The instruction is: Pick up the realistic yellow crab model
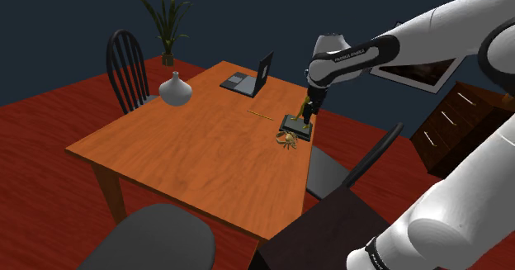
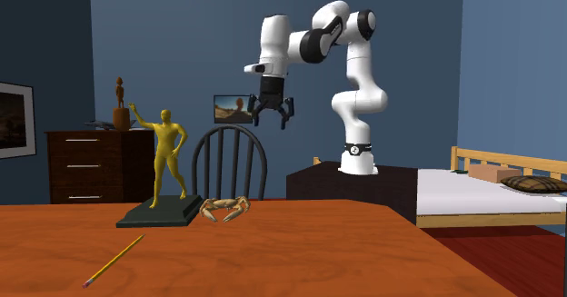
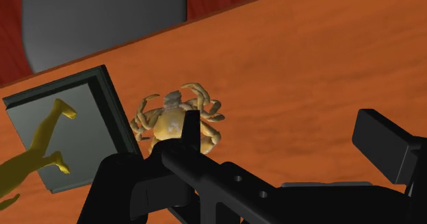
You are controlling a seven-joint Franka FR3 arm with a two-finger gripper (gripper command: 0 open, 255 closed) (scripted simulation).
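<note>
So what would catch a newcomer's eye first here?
Probably the yellow human figurine posing on its dark base near the edge of the wooden table, with the small tan crab right beside the base. The white arm holds its black gripper open above them.

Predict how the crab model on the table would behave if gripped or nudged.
The crab sits low on splayed legs, so it probably won't roll or tip. Its thin legs look breakable; the rounded body seems safer. Small beside the statue, it is likely light.
</note>
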